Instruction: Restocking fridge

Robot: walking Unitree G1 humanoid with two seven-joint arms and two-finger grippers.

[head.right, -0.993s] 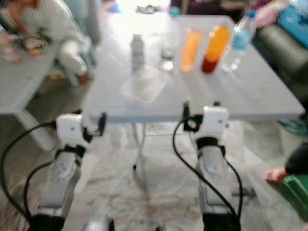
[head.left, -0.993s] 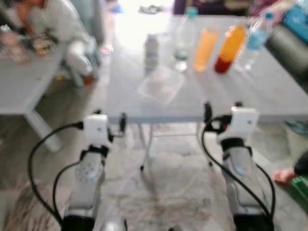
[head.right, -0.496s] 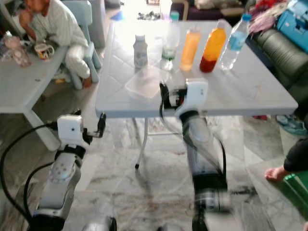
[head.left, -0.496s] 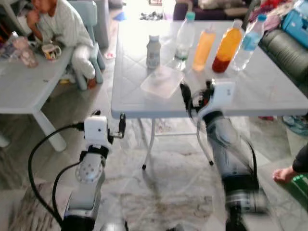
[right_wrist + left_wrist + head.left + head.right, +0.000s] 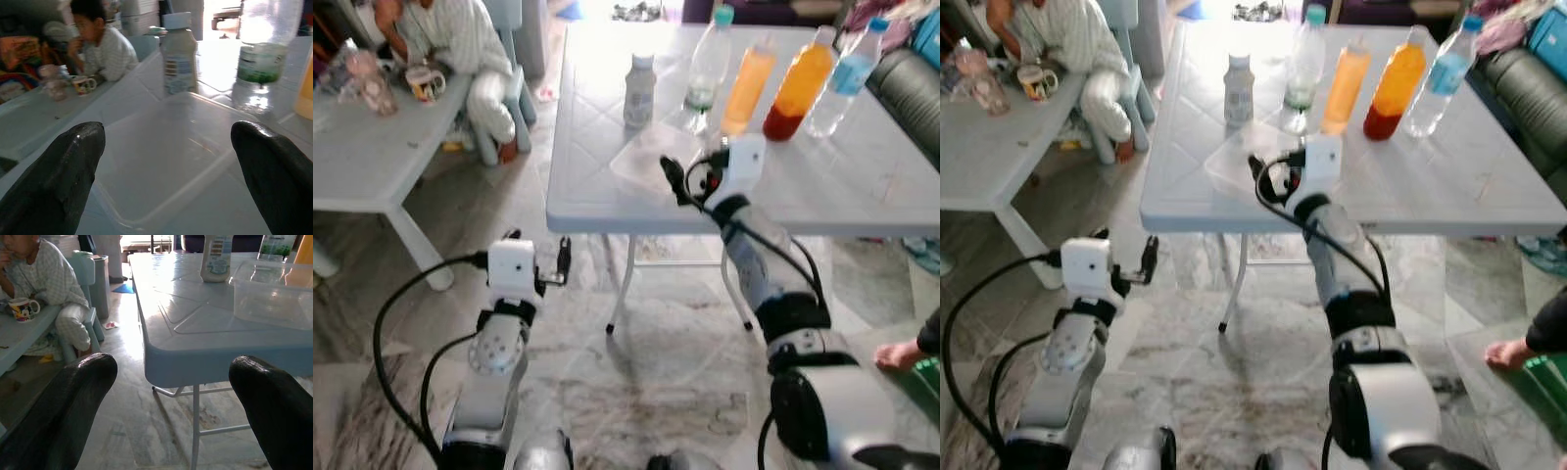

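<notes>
So the right gripper [image 5: 1265, 174] is up over the near edge of the white table [image 5: 862, 186], fingers spread wide and pointed straight at the clear plastic container [image 5: 181, 156], not touching it as far as I can see. That container sits near the table's near edge, toward its left corner.

Behind it, across the middle of the table, there's a row of drinks: a small white bottle [image 5: 1239, 88] furthest left, then a clear bottle with a green label [image 5: 1304, 59], a slim orange juice bottle [image 5: 1346, 86], a fatter orange bottle with red at the bottom [image 5: 1389, 90], and a water bottle with a blue label [image 5: 1440, 78] out toward the right side. All upright, close together but I can't tell if any touch.

The left gripper [image 5: 548, 262] hangs low in front of the table, slightly above the height of its top, fingers apart with nothing between them.

Off to the left a person in a light checked top [image 5: 460, 39] sits on a pale blue chair [image 5: 90, 269] at a second, lower table [image 5: 362, 157] with a mug [image 5: 22, 309] on it. A bare foot [image 5: 1506, 352] shows at the right edge on the marble floor [image 5: 636, 392]
</notes>
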